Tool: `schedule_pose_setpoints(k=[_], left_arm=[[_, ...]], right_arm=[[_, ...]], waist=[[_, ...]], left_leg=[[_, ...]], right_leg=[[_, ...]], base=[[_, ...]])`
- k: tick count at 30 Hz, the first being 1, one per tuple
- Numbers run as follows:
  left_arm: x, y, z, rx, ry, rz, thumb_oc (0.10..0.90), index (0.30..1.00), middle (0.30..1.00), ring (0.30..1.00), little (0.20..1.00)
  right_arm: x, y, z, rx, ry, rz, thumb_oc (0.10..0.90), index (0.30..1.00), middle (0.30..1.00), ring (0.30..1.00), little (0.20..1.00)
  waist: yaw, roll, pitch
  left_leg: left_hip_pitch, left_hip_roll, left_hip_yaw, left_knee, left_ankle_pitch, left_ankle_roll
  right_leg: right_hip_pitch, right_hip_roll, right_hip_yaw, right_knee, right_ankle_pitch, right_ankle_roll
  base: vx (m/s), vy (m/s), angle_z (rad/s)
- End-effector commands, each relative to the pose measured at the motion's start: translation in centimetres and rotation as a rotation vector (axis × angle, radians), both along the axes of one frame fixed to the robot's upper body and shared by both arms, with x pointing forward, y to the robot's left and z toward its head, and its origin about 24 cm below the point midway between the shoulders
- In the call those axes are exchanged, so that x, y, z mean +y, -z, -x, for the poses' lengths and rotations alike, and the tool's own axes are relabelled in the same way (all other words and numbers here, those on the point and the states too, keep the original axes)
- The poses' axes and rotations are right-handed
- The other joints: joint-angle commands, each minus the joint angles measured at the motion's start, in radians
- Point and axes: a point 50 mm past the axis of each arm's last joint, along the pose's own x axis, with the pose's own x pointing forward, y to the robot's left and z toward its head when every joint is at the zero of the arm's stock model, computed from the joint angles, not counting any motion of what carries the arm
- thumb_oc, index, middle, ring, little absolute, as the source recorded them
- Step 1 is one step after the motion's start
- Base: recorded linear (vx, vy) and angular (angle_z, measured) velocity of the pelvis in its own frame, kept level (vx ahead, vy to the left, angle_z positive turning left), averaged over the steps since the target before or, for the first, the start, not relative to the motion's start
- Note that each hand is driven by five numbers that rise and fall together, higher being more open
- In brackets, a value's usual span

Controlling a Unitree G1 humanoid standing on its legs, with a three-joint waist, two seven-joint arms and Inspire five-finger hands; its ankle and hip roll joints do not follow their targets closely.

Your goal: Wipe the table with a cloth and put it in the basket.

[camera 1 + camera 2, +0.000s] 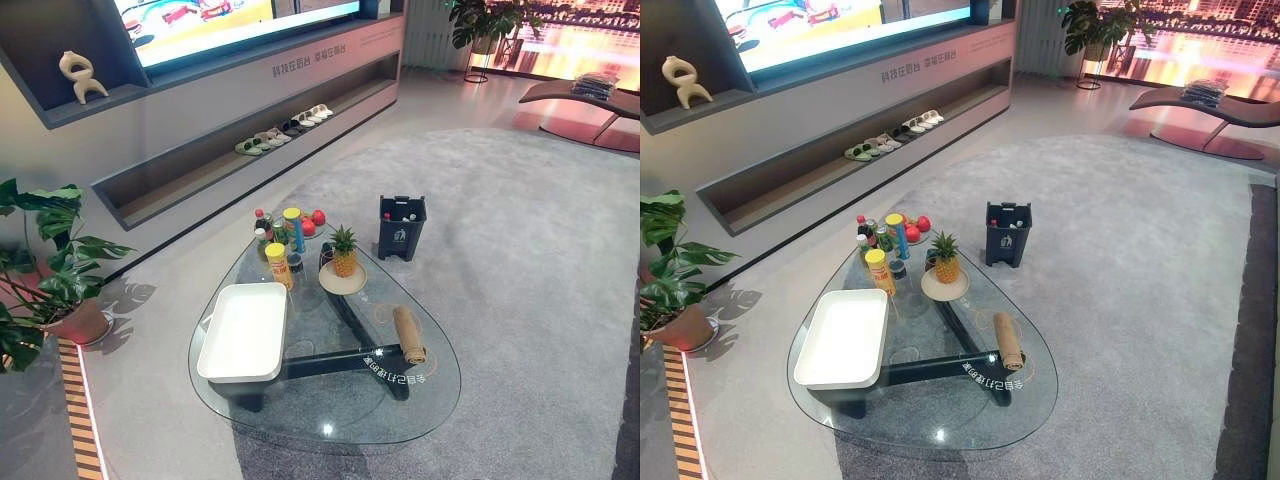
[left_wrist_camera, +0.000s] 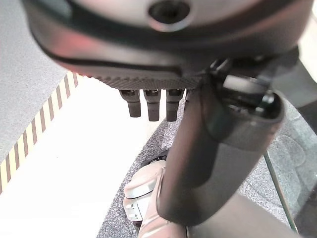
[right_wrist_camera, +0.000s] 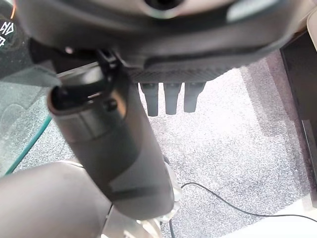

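Left eye view, 1 cloth (image 1: 408, 335), 1 basket (image 1: 246, 333), 1 pineapple (image 1: 344, 252)

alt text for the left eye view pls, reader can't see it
A glass table on grey carpet holds a rolled tan cloth near its right edge, a white basket on its left, and a pineapple on a plate amid bottles and red fruit at the far end. A dark bin stands on the carpet beyond.

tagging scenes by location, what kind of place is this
Probably a living-room-style showroom or demo lounge: a glass coffee table on grey carpet, a large wall screen above a low shelf with slippers, and a lounge chair at the back.
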Motion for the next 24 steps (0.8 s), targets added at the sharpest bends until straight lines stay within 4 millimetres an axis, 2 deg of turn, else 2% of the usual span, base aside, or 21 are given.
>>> schedule_pose_setpoints(k=[1, 7, 10, 14, 15, 17, 18, 20, 24], left_arm=[[-0.1, -0.5, -2.8, -0.058, -0.048, 0.011, 0.8, 0.9, 0.9, 0.9, 0.9], [0.0, -0.4, -2.0, -0.053, -0.078, 0.016, 0.8, 0.9, 0.9, 0.9, 0.9], [0.1, -0.6, -2.8, -0.094, -0.113, 0.015, 0.8, 0.9, 0.9, 0.9, 0.9], [0.6, -1.7, -6.4, -0.239, -0.205, 0.012, 0.8, 0.9, 0.9, 0.9, 0.9], [1.0, -2.5, -8.2, -0.309, -0.263, 0.009, 0.8, 0.9, 0.9, 0.9, 0.9], [1.6, -3.4, -10.0, -0.375, -0.314, 0.017, 0.8, 0.9, 0.9, 0.9, 0.9], [2.7, -4.7, -11.9, -0.45, -0.369, 0.02, 0.8, 0.9, 0.9, 0.9, 0.9], [4.0, -6.0, -13.2, -0.51, -0.444, 0.025, 0.8, 0.9, 0.9, 0.9, 0.9], [5.5, -8.0, -15.4, -0.636, -0.537, 0.033, 0.8, 0.9, 0.9, 0.9, 0.9]], right_arm=[[-0.8, -0.6, -1.8, -0.029, 0.031, 0.028, 0.8, 0.9, 0.9, 0.9, 0.9], [-1.4, -0.7, -1.3, -0.025, 0.048, 0.04, 0.8, 0.9, 0.9, 0.9, 0.9], [-2.0, -1.0, -1.7, -0.034, 0.06, 0.058, 0.8, 0.9, 0.9, 0.9, 0.9], [-3.3, -2.2, -4.3, -0.101, 0.052, 0.116, 0.8, 0.9, 0.9, 0.9, 0.9], [-3.9, -2.8, -5.6, -0.143, 0.044, 0.149, 0.8, 0.9, 0.9, 0.9, 0.9], [-4.3, -3.5, -6.9, -0.184, 0.012, 0.184, 0.8, 0.9, 0.9, 0.9, 0.9], [-4.7, -4.1, -7.9, -0.229, 0.002, 0.209, 0.8, 0.9, 0.9, 0.9, 0.9], [-5.1, -4.6, -8.7, -0.253, -0.015, 0.228, 0.8, 0.9, 0.9, 0.9, 0.9], [-5.5, -5.5, -10.0, -0.299, -0.015, 0.253, 0.8, 0.9, 0.9, 0.9, 0.9]], waist=[[0.004, -0.03, 0.048], [0.0, -0.027, 0.066], [-0.002, -0.022, 0.086], [-0.011, -0.006, 0.168], [-0.015, -0.002, 0.208], [-0.017, -0.001, 0.248], [-0.02, -0.002, 0.292], [-0.024, -0.003, 0.325], [-0.022, -0.013, 0.357]], left_leg=[[0.013, -0.086, -0.012, 0.005, -0.065, 0.039], [-0.016, -0.089, -0.014, 0.005, -0.052, 0.038], [-0.051, -0.088, -0.015, 0.005, -0.037, 0.036], [-0.131, -0.093, -0.015, 0.006, -0.007, 0.042], [-0.181, -0.095, -0.012, 0.023, 0.005, 0.045], [-0.243, -0.098, -0.012, 0.057, 0.014, 0.047], [-0.332, -0.104, -0.023, 0.127, 0.018, 0.047], [-0.414, -0.116, -0.04, 0.206, 0.014, 0.048], [-0.546, -0.149, -0.05, 0.341, -0.017, 0.061]], right_leg=[[0.011, 0.015, -0.021, 0.015, -0.025, 0.003], [-0.017, 0.019, -0.008, 0.005, -0.004, 0.007], [-0.054, 0.018, -0.003, 0.005, 0.008, 0.009], [-0.156, 0.018, 0.006, 0.026, 0.026, 0.0], [-0.217, 0.022, 0.013, 0.058, 0.027, -0.008], [-0.284, 0.026, 0.017, 0.113, 0.018, -0.016], [-0.373, 0.029, 0.014, 0.191, 0.009, -0.023], [-0.457, 0.032, 0.018, 0.283, -0.015, -0.031], [-0.585, 0.023, 0.024, 0.407, -0.052, -0.035]], base=[[0.0, 0.0, 0.0], [0.05, 0.002, 0.0], [-0.03, 0.013, -0.01], [-0.21, 0.07, -0.03], [-0.32, 0.047, -0.01], [-0.33, 0.012, -0.01], [-0.31, -0.017, 0.02], [-0.24, -0.019, 0.08], [-0.11, -0.019, 0.05]])
